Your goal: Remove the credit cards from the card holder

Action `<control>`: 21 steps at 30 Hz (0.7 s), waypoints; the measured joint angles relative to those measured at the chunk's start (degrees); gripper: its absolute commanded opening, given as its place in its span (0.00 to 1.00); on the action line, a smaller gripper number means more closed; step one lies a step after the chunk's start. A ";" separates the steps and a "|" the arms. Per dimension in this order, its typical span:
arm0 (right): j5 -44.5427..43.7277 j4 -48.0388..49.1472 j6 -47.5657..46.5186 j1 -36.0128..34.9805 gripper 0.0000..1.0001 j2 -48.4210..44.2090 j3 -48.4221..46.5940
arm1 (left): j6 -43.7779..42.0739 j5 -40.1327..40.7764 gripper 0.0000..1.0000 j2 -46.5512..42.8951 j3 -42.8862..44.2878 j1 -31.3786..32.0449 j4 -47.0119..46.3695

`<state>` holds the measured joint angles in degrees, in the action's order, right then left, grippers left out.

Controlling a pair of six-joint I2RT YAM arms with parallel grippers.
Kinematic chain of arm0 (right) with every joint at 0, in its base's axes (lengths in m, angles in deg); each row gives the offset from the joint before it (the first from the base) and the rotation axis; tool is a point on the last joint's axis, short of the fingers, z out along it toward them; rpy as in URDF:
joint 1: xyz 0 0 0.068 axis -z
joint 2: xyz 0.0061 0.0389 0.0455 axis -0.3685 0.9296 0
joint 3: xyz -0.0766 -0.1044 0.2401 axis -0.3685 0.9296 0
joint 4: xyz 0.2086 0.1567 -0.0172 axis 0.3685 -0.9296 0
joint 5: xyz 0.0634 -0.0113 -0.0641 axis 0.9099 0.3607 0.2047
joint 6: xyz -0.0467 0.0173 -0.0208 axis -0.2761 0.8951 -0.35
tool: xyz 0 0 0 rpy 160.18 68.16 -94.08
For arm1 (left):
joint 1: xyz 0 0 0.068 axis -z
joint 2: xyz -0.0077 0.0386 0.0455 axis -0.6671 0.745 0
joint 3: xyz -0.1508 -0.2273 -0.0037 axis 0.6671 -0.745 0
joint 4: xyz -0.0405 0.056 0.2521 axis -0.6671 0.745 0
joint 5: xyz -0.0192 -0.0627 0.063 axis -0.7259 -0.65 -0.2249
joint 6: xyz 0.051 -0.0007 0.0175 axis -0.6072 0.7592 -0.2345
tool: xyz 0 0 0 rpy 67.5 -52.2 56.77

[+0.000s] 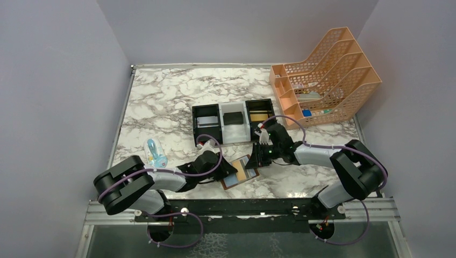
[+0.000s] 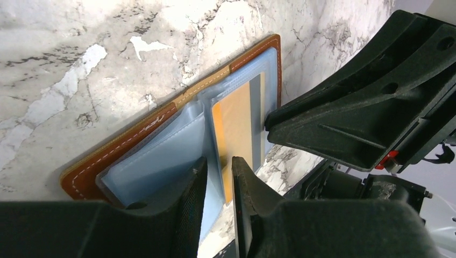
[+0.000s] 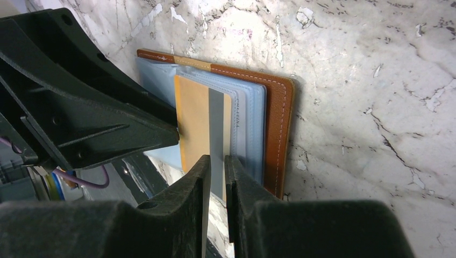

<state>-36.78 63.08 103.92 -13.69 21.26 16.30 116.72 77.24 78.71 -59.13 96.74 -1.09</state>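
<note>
In the left wrist view, locate the wallet (image 2: 156,161) lying open on the desk (image 2: 80,64), brown cover down and pale blue pockets up, with a gold-tan card (image 2: 234,121) bearing a grey stripe seated in a pocket. Note the left hand (image 2: 219,164) at the wallet's near edge, fingers drawn to a narrow gap with a pocket leaf running into it; read this as a clamp on the wallet, serving as an anchor against any pull on the card. In the right wrist view, find the right hand (image 3: 218,158) on the same card from the other side, fingers almost together with the grey stripe entering the slit; read this as a pinch on the card's exposed edge, ready for a draw out of the pocket. Treat both clamps as judgements owing to contact hidden by the fingers. In the top view, confirm both hands meeting low over the wallet near the front of the desk, with a three-compartment tray (image 1: 235,138) near behind and an orange rack (image 1: 328,75) well apart at the far right. Judge the card as not yet out. Guard against the wallet sliding or folding under a weak anchor; keep the pull flat along the pocket.
</note>
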 measured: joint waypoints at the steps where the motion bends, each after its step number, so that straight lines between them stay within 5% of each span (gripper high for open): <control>1: 0.00 0.04 0.02 0.00 0.17 0.02 0.04 | 0.07 0.04 0.25 0.20 0.13 0.00 -0.04; 11: 0.02 0.42 0.17 0.02 0.17 0.17 0.15 | -1.29 0.22 0.00 3.26 2.58 -0.02 -0.02; 21: -1.16 0.37 0.42 -0.17 0.15 0.20 0.15 | -0.57 1.29 0.00 -1.84 -1.62 0.00 -0.96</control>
<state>-37.94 63.46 104.34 -13.86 21.46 16.45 116.15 78.53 76.88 -60.75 96.74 -2.05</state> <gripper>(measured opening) 0.157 0.019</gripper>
